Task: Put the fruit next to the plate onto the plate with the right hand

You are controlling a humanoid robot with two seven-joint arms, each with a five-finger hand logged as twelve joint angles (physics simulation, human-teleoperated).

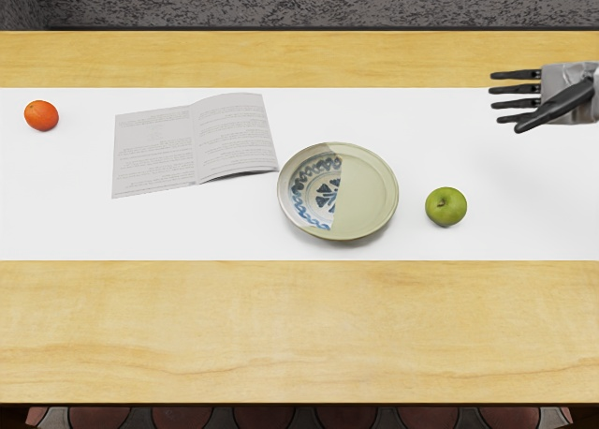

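apple point(446, 206): free above and right | plate point(371, 200) near on left (sole obstacle)

**Clerk:** Entry one, class of place?

**Cataloguer:** Domestic dining setting, rendered by a simulator rather than photographed.

**Clerk:** Supporting items?

**Cataloguer:** One light wooden table point(299, 326), with visible grain, spanning the full width of the view. One white runner point(524, 232) laid along its length. One ceramic plate point(386, 190), half pale green and half blue-patterned. One open booklet point(195, 143) of printed pages. Two pieces of fruit: a green apple point(446, 206) and an orange fruit point(41, 115).

**Clerk:** Surroundings?

**Cataloguer:** A dark, rough-textured wall point(299, 3) behind the table. A strip of reddish floor tiles point(187, 418) below its front edge. Flat, even lighting and clean surfaces mark it as a render.
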